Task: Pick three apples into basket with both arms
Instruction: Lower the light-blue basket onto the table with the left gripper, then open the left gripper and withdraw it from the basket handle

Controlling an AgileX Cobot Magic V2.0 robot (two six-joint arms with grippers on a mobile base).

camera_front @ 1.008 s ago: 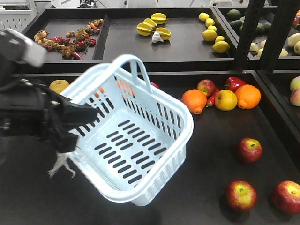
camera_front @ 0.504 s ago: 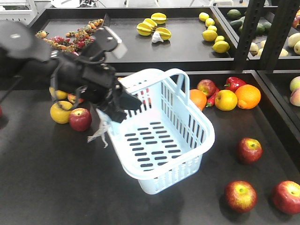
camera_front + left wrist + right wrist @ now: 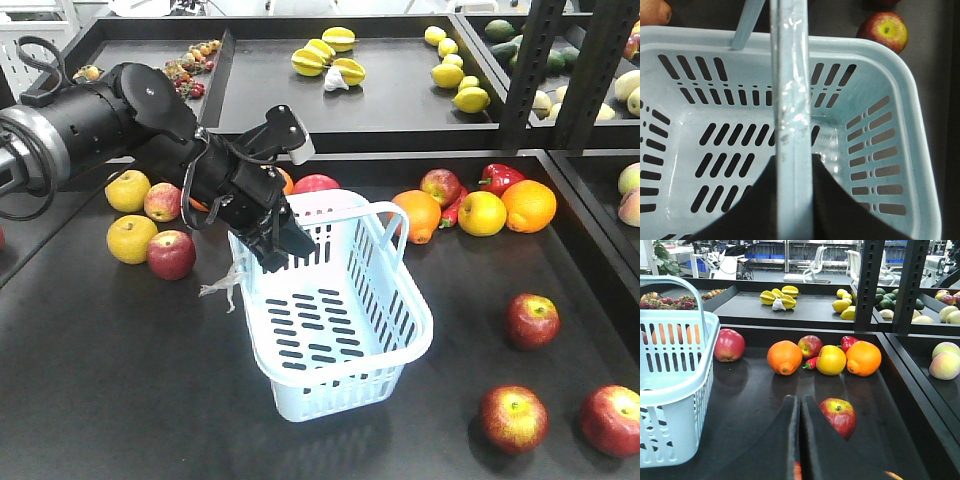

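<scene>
The basket-carrying step is in hand, with no apple picked yet. The left gripper is clamped around the hoop handle of the pale blue basket, which hangs tilted over the middle of the counter. Whether its base touches the counter cannot be told, and it is empty. The three apples lie well apart from the basket at the near right: one farther back, two at the near edge. The right gripper has its fingers pressed almost together and holds nothing. In its wrist view an apple sits just right of its tip. The next move probably calls for spreading that gripper, shifting it right over this apple, and bringing the basket closer.
</scene>
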